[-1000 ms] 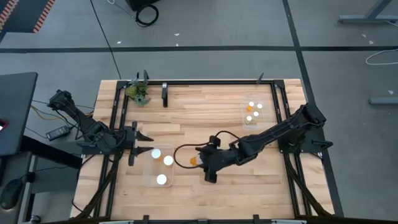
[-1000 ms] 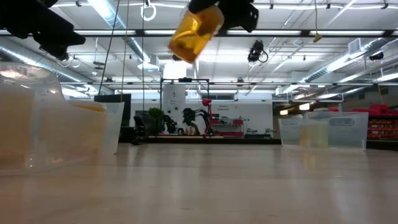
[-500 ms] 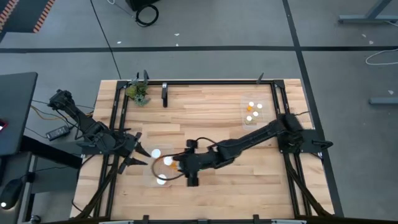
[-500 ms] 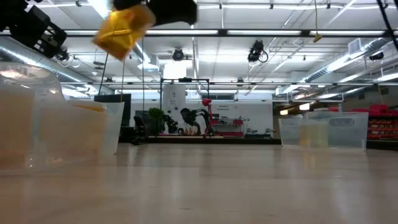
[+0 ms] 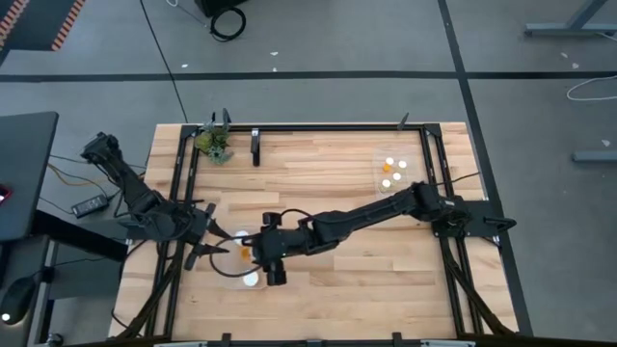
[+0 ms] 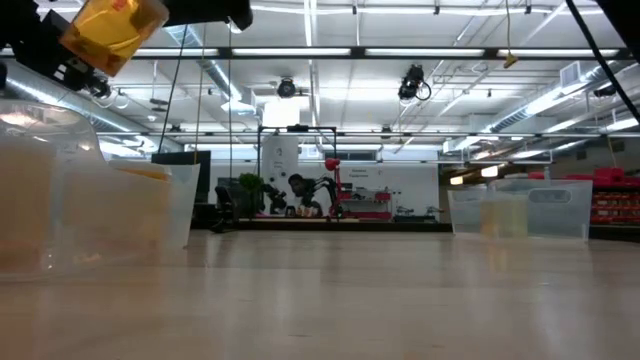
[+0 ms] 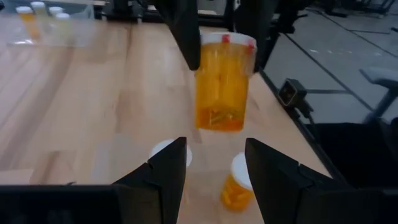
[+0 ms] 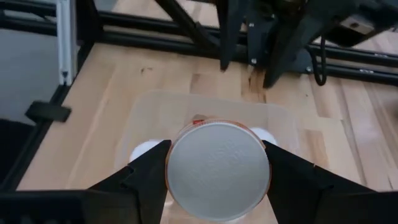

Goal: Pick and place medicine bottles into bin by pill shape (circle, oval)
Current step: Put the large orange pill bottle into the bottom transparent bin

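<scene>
My right gripper reaches across the table and is shut on an amber medicine bottle with a white cap. It holds it in the air over the clear left bin. Three more white-capped bottles stand in that bin under it. My left gripper stands open at the bin's left side, with nothing between its fingers, which point at the hanging bottle. In the low view the bottle shows tilted, high above the bin. My right gripper pinches the bottle between its two fingers at the cap end, one finger on each side. The fingers slant down from the table's right. The bottle hangs below them, cap up and base down, clear of the bin and the bottles in it.
A second clear bin at the far right holds several bottles. A small green plant stands at the far left corner. Black frame rails run along the table's edges. Bare wood lies between the two bins.
My right gripper has carried the bottle from the table's middle toward the left edge, to above the left bin, rolling as it went. My left gripper has swung a little toward the near edge and stays open.
</scene>
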